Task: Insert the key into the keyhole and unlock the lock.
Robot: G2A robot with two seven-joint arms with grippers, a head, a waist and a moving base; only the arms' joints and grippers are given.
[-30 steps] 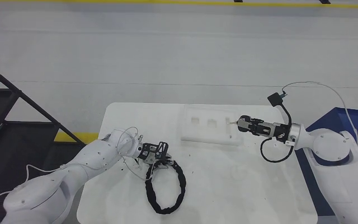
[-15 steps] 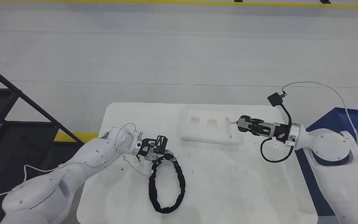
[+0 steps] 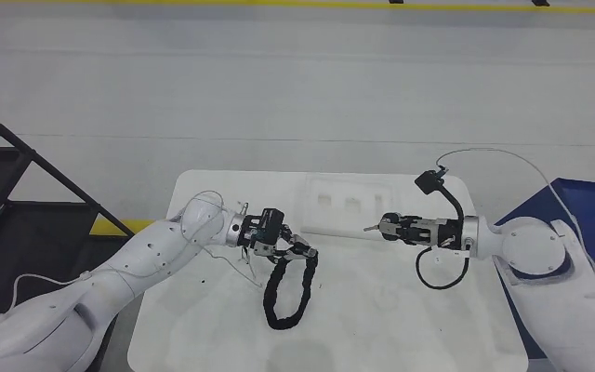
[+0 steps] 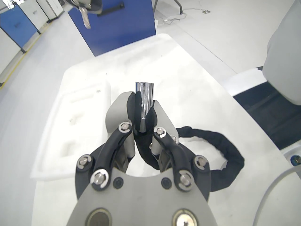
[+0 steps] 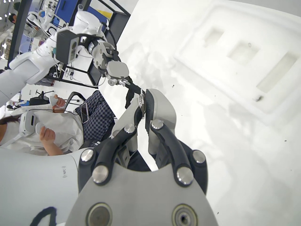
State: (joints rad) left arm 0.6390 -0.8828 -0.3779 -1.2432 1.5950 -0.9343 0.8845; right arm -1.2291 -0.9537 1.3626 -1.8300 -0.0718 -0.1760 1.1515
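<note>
Above the table [image 3: 390,321], left pincer [image 4: 142,103] pinches the lock [image 4: 144,89], right pincer [image 5: 144,105] pinches the key [image 4: 85,20]

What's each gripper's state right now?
Left gripper: closed on the lock.
Right gripper: closed on the key.

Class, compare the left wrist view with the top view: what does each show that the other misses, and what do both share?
Left wrist view alone: how the left gripper clamps the lock's shiny chrome cylinder. Top view alone: the full loop of the black fabric-sleeved chain. Both: the small metal key in the right gripper, the white foam tray, the white table.
</note>
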